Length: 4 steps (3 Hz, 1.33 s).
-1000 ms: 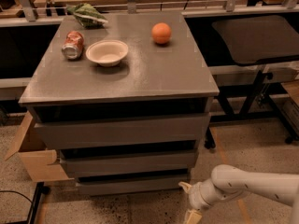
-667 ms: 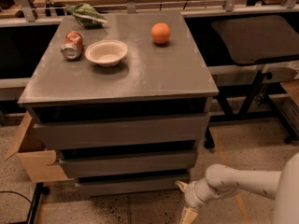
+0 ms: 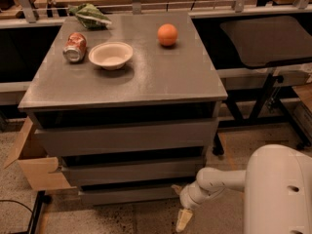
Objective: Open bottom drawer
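Item: white two-finger gripper point(image 3: 180, 204), at the end of a white arm point(image 3: 219, 179), low in the frame by the speckled floor point(image 3: 122, 221). Its two cream fingertips appear spread well apart. The upper fingertip point(image 3: 176, 188) is set at or just beside the right end of the lowest drawer front, though contact cannot be confirmed. The lower one points down toward the floor. Nothing is held.

Change since the earlier frames: the gripper is placed further left, nearer the cabinet's lower right corner, and the white arm housing point(image 3: 280, 191) fills more of the lower right. The items on the top are unmoved.

Task item: flat grey handle-less bottom drawer point(image 3: 129, 195), the narrowest and shortest front, directly left of the gripper and level with it. It is set back under the mid-sized grey drawer front point(image 3: 131, 170), which lies under the widest, tallest grey drawer front point(image 3: 126, 137).

Carried on the grey cabinet top point(image 3: 161, 74):
- a dented red drinks can point(image 3: 74, 48) on its side, far left
- a white paper bowl point(image 3: 111, 55) just right of the can
- a round orange fruit point(image 3: 167, 34), well apart to the right
- a green crumpled bag point(image 3: 89, 15) at the far edge

Surroundings: an open brown cardboard box point(image 3: 35, 167) left of the cabinet and a dark table point(image 3: 265, 40) on the right.
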Motion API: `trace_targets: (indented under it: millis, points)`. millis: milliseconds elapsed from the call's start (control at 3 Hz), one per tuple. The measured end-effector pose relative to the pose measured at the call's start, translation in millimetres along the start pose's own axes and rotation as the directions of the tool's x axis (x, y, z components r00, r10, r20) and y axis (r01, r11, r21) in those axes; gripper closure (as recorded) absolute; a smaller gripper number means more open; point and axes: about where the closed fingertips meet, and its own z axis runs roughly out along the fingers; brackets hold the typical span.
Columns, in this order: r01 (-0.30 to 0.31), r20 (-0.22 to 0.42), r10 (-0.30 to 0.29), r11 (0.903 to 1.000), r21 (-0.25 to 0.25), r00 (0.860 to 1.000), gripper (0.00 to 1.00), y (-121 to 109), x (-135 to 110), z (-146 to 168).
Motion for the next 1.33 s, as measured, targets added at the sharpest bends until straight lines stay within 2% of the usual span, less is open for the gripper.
trace_targets:
  millis: [333,667,1000,1333]
  points:
    - [0.002,-0.002,-0.002,1.0000,0.003,1.000,0.00,-1,0,1]
    - [0.032,-0.046,-0.029,0.9979,0.056,0.999,0.00,-13,4,13]
    - [0.074,-0.055,-0.069,0.9914,0.108,0.996,0.00,-26,8,26]
    - [0.141,-0.050,-0.134,0.9749,0.172,0.990,0.00,-46,8,35]
